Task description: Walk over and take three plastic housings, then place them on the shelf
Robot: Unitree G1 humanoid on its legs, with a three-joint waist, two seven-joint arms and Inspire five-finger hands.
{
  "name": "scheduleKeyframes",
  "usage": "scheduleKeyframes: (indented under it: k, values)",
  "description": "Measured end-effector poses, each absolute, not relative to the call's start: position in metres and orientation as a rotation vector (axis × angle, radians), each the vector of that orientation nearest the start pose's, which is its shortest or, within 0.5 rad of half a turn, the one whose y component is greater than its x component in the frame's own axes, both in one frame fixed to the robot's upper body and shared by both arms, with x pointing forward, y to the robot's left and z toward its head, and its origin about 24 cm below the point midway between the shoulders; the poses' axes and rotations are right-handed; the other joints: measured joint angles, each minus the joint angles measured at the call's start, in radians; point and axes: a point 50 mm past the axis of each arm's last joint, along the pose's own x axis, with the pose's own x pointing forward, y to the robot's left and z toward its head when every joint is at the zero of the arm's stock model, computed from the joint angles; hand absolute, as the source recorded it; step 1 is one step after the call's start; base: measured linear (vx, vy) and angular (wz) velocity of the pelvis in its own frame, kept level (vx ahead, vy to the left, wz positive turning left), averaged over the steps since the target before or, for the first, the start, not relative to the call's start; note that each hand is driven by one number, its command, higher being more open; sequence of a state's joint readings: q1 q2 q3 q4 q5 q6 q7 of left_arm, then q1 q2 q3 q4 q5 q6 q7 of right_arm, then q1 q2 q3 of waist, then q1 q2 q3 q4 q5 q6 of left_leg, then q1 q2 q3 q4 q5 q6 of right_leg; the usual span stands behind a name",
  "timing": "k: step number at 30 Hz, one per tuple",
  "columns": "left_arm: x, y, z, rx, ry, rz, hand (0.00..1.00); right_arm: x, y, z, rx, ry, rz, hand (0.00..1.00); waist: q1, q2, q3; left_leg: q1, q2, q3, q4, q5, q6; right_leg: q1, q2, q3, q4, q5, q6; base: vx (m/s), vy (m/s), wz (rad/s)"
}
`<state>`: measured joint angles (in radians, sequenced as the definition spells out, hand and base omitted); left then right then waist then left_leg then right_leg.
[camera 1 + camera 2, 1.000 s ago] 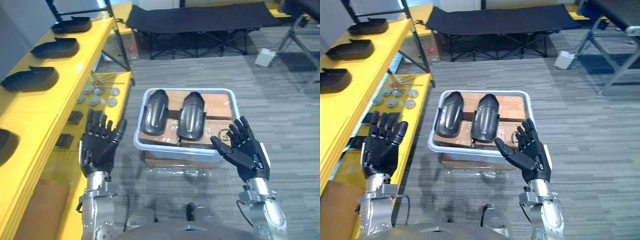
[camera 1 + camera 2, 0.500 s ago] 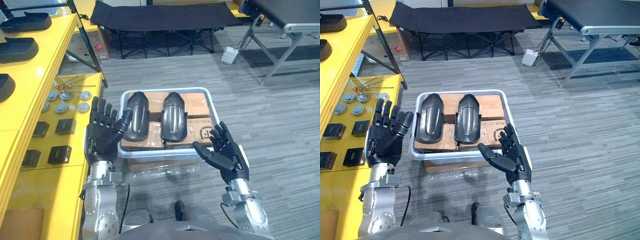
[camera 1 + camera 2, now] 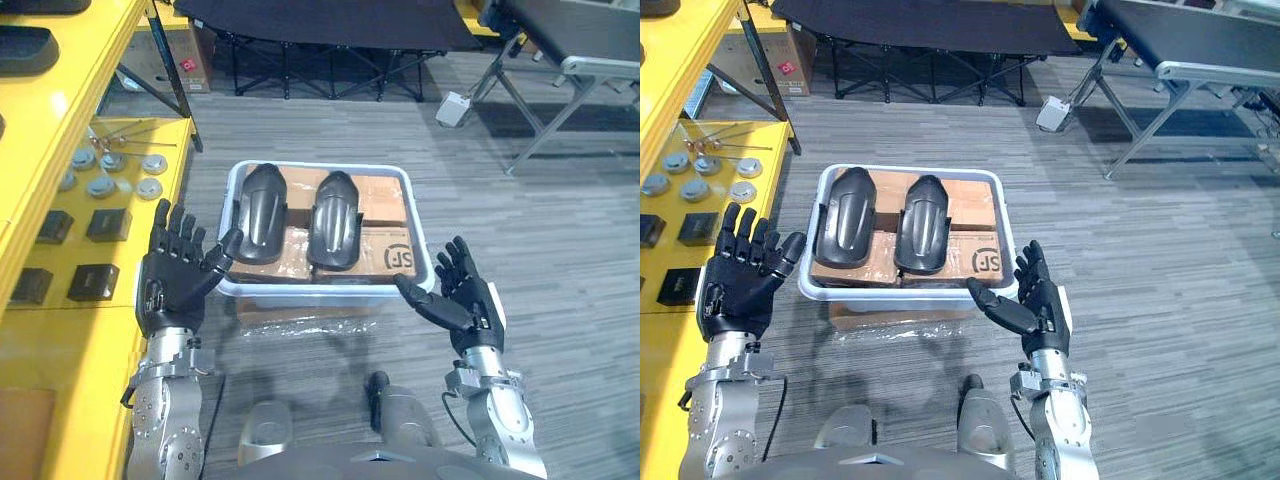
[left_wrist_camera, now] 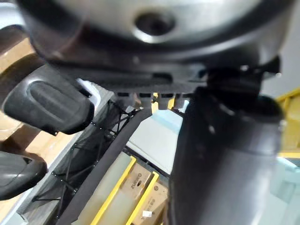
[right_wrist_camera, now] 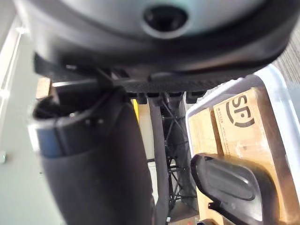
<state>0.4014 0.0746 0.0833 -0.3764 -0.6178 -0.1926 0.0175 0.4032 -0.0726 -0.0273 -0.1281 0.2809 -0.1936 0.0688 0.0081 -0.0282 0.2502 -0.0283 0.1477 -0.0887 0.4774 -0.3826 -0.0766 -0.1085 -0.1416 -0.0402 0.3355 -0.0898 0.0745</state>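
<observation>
Two dark plastic housings lie side by side on cardboard boxes inside a white bin [image 3: 420, 255]: the left housing [image 3: 259, 212] and the right housing [image 3: 333, 219]. My left hand [image 3: 172, 287] is raised open at the bin's near left corner, fingers spread, holding nothing. My right hand [image 3: 460, 300] is open at the bin's near right corner, palm turned toward the bin, also holding nothing. The right wrist view shows one housing [image 5: 234, 187] and a cardboard box [image 5: 243, 117] past the hand.
A yellow shelf [image 3: 70, 300] runs along the left, with round metal discs [image 3: 100, 185] and small black blocks [image 3: 92, 281] on its lower level. A black cot [image 3: 330, 25] stands at the back, a metal-framed table [image 3: 570, 70] at the back right. Grey carpet surrounds the bin.
The camera has moved: the shelf has slid left and the bin now sits centred and closer. Both hands stay open and have dropped lower beside the bin's near corners.
</observation>
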Motion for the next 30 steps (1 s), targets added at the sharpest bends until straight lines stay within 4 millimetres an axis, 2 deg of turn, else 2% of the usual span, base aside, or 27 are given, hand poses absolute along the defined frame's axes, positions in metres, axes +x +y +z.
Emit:
scheduleKeyframes:
  k: [1, 2, 3, 4, 6, 8, 12, 14, 16, 18, 21, 22, 24, 27, 30]
  values:
    - [0.169, 0.208, 0.067, -0.48, -0.22, 0.221, 1.0, 0.166, -0.19, 0.011, 0.18, 0.047, -0.1, 1.0, 0.003, -0.015, -0.008, 0.0, -0.001, -0.005, -0.002, -0.001, -0.018, 0.023, -0.001, -0.013, -0.019, -0.001, 0.024, 0.11, -0.411, 0.25]
    - [0.17, 0.206, 0.062, -0.503, -0.208, 0.232, 1.0, 0.168, -0.193, 0.012, 0.166, 0.044, -0.1, 1.0, 0.011, 0.001, -0.008, 0.004, 0.027, -0.016, -0.004, 0.001, -0.055, 0.048, 0.02, -0.048, -0.048, -0.025, 0.059, 0.1, -0.463, 0.25]
    - [0.17, 0.201, 0.058, -0.532, -0.192, 0.241, 1.0, 0.171, -0.196, 0.014, 0.155, 0.036, -0.11, 1.0, -0.002, 0.028, -0.003, 0.004, 0.057, -0.028, -0.035, 0.03, -0.087, 0.052, 0.044, -0.076, -0.052, -0.032, 0.036, 0.06, -0.36, 0.27]
    - [0.17, 0.196, 0.056, -0.548, -0.181, 0.235, 1.0, 0.171, -0.199, 0.014, 0.146, 0.037, -0.116, 1.0, -0.009, 0.04, -0.004, 0.009, 0.067, -0.033, -0.06, 0.048, -0.094, 0.047, 0.048, -0.088, -0.045, -0.037, 0.027, 0.06, -0.313, 0.48]
    - [0.173, 0.181, 0.054, -0.602, -0.167, 0.192, 1.0, 0.171, -0.213, 0.017, 0.108, 0.038, -0.165, 1.0, -0.023, 0.073, 0.007, 0.025, 0.077, -0.021, -0.151, 0.128, -0.111, 0.039, 0.046, -0.127, -0.015, -0.057, -0.006, 0.05, -0.279, 0.46]
    - [0.176, 0.176, 0.056, -0.62, -0.174, 0.156, 1.0, 0.171, -0.223, 0.019, 0.087, 0.032, -0.223, 1.0, -0.042, 0.083, 0.014, 0.016, 0.076, 0.016, -0.18, 0.179, -0.101, 0.04, 0.035, -0.16, -0.012, -0.061, -0.013, 0.0, -0.196, 0.46]
    - [0.187, 0.161, 0.056, -0.655, -0.184, 0.045, 1.0, 0.175, -0.247, 0.026, 0.05, 0.005, -0.373, 1.0, -0.044, 0.104, 0.049, -0.002, 0.073, 0.063, -0.243, 0.23, -0.095, 0.038, 0.018, -0.212, -0.037, -0.051, -0.024, -0.07, -0.07, 0.43]
    - [0.192, 0.157, 0.055, -0.642, -0.179, 0.005, 1.0, 0.199, -0.254, 0.029, 0.045, -0.013, -0.438, 1.0, -0.04, 0.111, 0.065, -0.026, 0.069, 0.085, -0.278, 0.234, -0.09, 0.004, 0.012, -0.216, -0.054, -0.025, -0.018, -0.17, 0.065, 0.08]
    - [0.195, 0.159, 0.055, -0.62, -0.177, -0.007, 1.0, 0.217, -0.253, 0.036, 0.06, -0.04, -0.464, 1.0, -0.033, 0.099, 0.101, -0.051, 0.051, 0.086, -0.271, 0.245, -0.078, -0.011, 0.003, -0.215, -0.07, 0.0, -0.01, -0.15, 0.066, 0.03]
    - [0.201, 0.161, 0.055, -0.589, -0.171, -0.027, 1.0, 0.243, -0.255, 0.052, 0.071, -0.092, -0.501, 1.0, -0.015, 0.09, 0.151, -0.096, 0.026, 0.08, -0.24, 0.255, -0.066, -0.021, -0.013, -0.217, -0.108, 0.045, 0.004, -0.17, 0.084, 0.1]
    - [0.208, 0.159, 0.061, -0.565, -0.186, -0.068, 1.0, 0.272, -0.267, 0.074, 0.031, -0.118, -0.543, 1.0, 0.004, 0.096, 0.163, -0.168, -0.004, 0.052, -0.194, 0.259, -0.056, -0.032, -0.033, -0.233, -0.153, 0.091, 0.022, -0.12, 0.127, 0.29]
    - [0.211, 0.157, 0.064, -0.56, -0.197, -0.084, 1.0, 0.282, -0.27, 0.082, 0.023, -0.124, -0.558, 1.0, 0.021, 0.097, 0.167, -0.183, -0.01, 0.048, -0.181, 0.257, -0.051, -0.032, -0.037, -0.235, -0.166, 0.102, 0.025, -0.1, 0.095, 0.2]
    - [0.218, 0.154, 0.071, -0.552, -0.225, -0.118, 1.0, 0.303, -0.275, 0.104, 0.01, -0.153, -0.572, 1.0, 0.039, 0.101, 0.173, -0.227, -0.024, 0.023, -0.15, 0.258, -0.048, -0.033, -0.045, -0.26, -0.189, 0.122, 0.03, -0.09, 0.078, 0.31]
    - [0.224, 0.146, 0.075, -0.552, -0.233, -0.157, 1.0, 0.319, -0.278, 0.126, -0.016, -0.197, -0.569, 1.0, 0.065, 0.101, 0.176, -0.274, -0.034, 0.002, -0.128, 0.261, -0.042, -0.048, -0.047, -0.273, -0.206, 0.141, 0.033, -0.05, 0.038, 0.22]
    - [0.229, 0.142, 0.066, -0.541, -0.189, -0.172, 1.0, 0.331, -0.278, 0.132, -0.038, -0.171, -0.568, 1.0, 0.076, 0.094, 0.181, -0.294, -0.035, 0.0, -0.108, 0.262, -0.04, -0.048, -0.047, -0.283, -0.212, 0.146, 0.032, -0.02, 0.02, 0.1]
